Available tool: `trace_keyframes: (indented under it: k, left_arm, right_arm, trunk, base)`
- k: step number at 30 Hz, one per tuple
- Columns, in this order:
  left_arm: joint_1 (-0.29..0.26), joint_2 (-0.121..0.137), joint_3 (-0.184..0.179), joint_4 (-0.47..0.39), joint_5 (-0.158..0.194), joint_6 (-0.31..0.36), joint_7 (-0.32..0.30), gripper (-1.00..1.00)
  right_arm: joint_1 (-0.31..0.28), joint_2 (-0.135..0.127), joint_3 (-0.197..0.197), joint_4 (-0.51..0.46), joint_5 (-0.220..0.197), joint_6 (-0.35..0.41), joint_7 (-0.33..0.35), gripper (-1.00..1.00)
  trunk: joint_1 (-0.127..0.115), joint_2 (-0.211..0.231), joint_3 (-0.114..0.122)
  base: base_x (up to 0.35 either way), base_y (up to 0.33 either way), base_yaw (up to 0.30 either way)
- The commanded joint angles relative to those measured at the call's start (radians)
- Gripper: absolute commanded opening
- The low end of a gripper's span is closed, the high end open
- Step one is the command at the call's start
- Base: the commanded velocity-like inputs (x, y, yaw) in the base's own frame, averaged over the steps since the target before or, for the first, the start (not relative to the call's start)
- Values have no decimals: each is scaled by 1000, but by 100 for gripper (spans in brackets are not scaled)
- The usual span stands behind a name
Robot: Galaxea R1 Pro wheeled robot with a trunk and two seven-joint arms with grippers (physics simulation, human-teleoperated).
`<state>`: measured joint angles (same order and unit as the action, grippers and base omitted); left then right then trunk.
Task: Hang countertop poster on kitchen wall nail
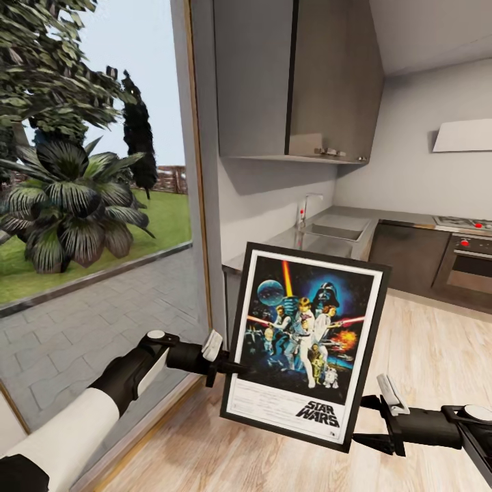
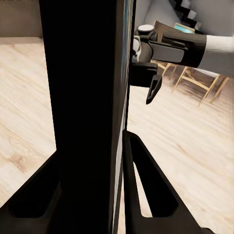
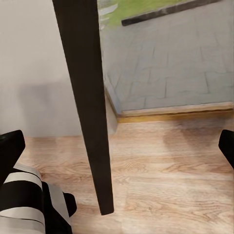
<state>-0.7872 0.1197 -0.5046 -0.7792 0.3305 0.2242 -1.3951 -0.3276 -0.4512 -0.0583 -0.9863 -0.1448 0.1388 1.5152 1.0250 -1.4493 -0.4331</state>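
The poster (image 1: 304, 342) hangs upright in the air over the wooden floor, slightly tilted, its Star Wars picture facing me. My left gripper (image 1: 229, 365) is shut on its left edge; in the left wrist view both fingers (image 2: 146, 185) clamp the dark frame (image 2: 83, 97). My right gripper (image 1: 365, 420) is open beside the lower right corner; in the right wrist view its fingertips (image 3: 9, 146) stand wide apart, with the poster's edge (image 3: 87, 97) between them, untouched. Behind the poster lies the steel kitchen countertop (image 1: 386, 214), with a sink (image 1: 335, 232) and a tap (image 1: 305, 208).
A large glass door (image 1: 96, 205) with a garden outside stands to the left. Grey wall cabinets (image 1: 301, 75) hang over the counter. An oven (image 1: 471, 263), a hob (image 1: 465, 223) and a hood (image 1: 465, 135) are at the right. Wooden chairs (image 2: 195, 80) stand behind.
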Motion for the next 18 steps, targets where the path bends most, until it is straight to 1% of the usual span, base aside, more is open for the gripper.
trace_keyframes:
  k: [1, 18]
  left_arm:
    - [-1, 0, -5, 0, 9, 9, 1, -100]
    - [-1, -2, -4, 0, 10, 9, -1, -100]
  right_arm:
    - [-1, 0, 0, 0, -2, 10, 3, 100]
    - [-1, 0, 1, 2, -2, 9, 3, 100]
  trunk:
    - [0, -1, -1]
    - [0, -1, -1]
  base:
    - [0, 0, 0]
    - [0, 0, 0]
